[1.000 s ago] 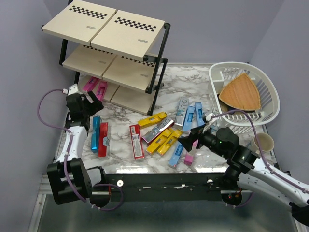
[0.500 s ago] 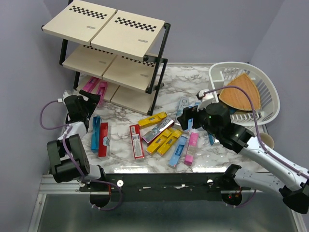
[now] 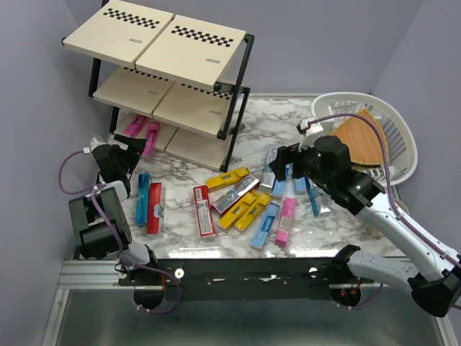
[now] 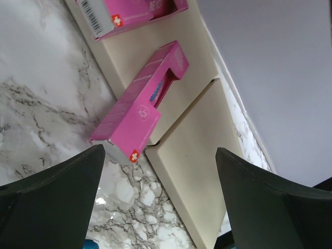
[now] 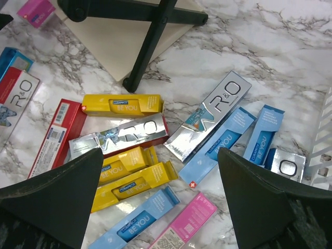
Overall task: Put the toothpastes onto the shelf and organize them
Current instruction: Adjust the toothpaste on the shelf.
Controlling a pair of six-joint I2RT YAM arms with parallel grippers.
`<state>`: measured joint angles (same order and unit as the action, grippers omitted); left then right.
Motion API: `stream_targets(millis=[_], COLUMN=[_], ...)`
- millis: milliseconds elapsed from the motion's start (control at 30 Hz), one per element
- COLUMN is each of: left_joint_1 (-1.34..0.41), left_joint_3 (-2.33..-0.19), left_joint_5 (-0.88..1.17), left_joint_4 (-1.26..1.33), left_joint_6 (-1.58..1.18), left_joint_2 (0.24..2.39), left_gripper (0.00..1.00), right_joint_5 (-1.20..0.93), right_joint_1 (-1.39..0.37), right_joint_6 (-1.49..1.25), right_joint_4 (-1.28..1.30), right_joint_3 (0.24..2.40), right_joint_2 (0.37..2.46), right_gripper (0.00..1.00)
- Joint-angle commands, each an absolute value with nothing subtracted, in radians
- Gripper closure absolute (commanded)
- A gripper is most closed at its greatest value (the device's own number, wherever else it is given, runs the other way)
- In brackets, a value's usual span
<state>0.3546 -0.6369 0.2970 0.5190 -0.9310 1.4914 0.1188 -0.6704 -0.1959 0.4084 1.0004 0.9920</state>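
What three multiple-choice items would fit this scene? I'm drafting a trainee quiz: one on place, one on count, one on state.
1. On the shelf, the two pink boxes lie on: A) the top tier B) the bottom board C) the middle tier.
2. Yellow boxes in view: A) one B) three C) six.
3. The right gripper is: A) open, empty B) gripping a blue box C) gripping a pink box.
Key: B, both rest on the lowest board; B, three show in the right wrist view; A, jaws apart, nothing between.

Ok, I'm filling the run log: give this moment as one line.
left gripper: open, facing pink toothpaste partly on shelf's bottom board | right gripper: open, above scattered toothpastes on table
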Motion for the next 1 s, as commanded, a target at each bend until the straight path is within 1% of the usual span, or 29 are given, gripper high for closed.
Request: stream_targets(millis=[0,133,167,433,667,900,967], left_joint_1=[0.362,0.362,0.362,0.362,0.362,0.362,0.362], left_joint_3=[-0.603,-0.586,-0.584,-0.565,-0.555,-0.546,-0.548], left_joint_5=[0.331,0.344,0.353,0.351,0.365,0.365,0.367], left_joint_4=[0.594,0.65,0.696,0.764,0.894,1.04,1.063], left_joint_6=[-0.943,-0.975,-0.994,-1.037,-1.083,-1.16,-1.166], left_joint_2=[1.526,1.572,1.583,1.681,1.762,1.845,1.853], left_gripper=[0.01,0.02,0.02,0.05,0.07,0.16,0.17], right_joint_5=[0.039,0.005,0.005,0.006,0.015,0.028,0.028], right_joint_1=[-0.631,-0.611,-0.609,-0.603,-0.6,-0.601,-0.601], right_joint_6=[-0.126,-0.114,-0.11,-0.087,-0.069,-0.051,-0.048], right_joint_4=[0.434,0.439,0.439,0.426,0.425,0.436,0.434], right_joint_3=[1.045,1.066,1.066,1.057,1.057,1.069,1.071], right_joint_2=[1.055,1.089,1.089,1.095,1.095,1.101,1.103], right_gripper=[0.0,0.0,0.0,0.0,0.0,0.0,0.0])
